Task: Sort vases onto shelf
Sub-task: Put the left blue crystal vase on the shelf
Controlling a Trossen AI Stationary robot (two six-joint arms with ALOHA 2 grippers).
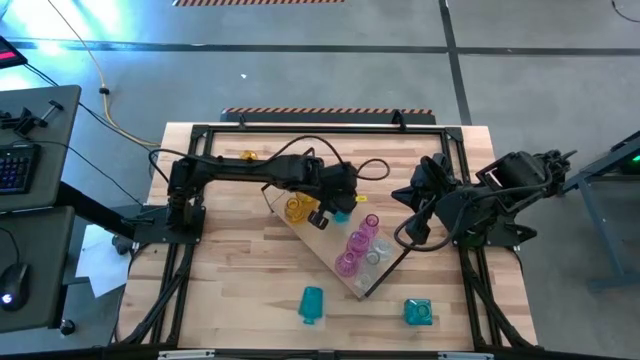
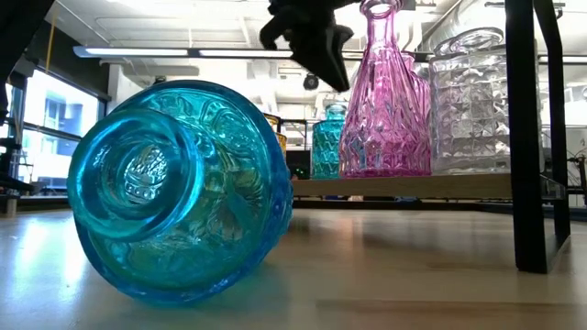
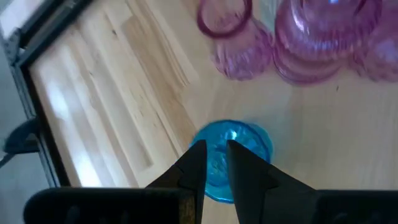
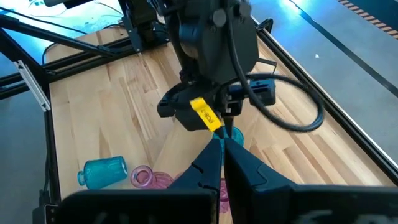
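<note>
The shelf [image 1: 322, 242], a light board, lies slantwise on the table's middle. On it stand an amber vase [image 1: 296, 208], several pink vases [image 1: 358, 243], a clear one [image 1: 376, 256] and a teal vase [image 3: 249, 144]. My left gripper [image 3: 216, 165] reaches down over the teal vase's mouth, slightly open. Another teal vase [image 1: 312, 304] lies on its side on the table near the front edge, and a third [image 1: 418, 312] stands at the front right. My right gripper [image 4: 222, 149] hangs shut and empty, raised over the shelf's right part. My left gripper has nothing in the narrow gap between its two fingers; both fingers are above the teal vase's mouth. The fingers slant down from above. The vase is upright, with its base [image 2: 326, 174] at the board's surface.
Black frame bars [image 1: 300, 128] run round the tabletop's edges, and the shelf's black end loop [image 2: 532, 137] stands by the clear vase [image 2: 470, 101]. Bare slatted wood [image 1: 240, 290] lies at the front left.
</note>
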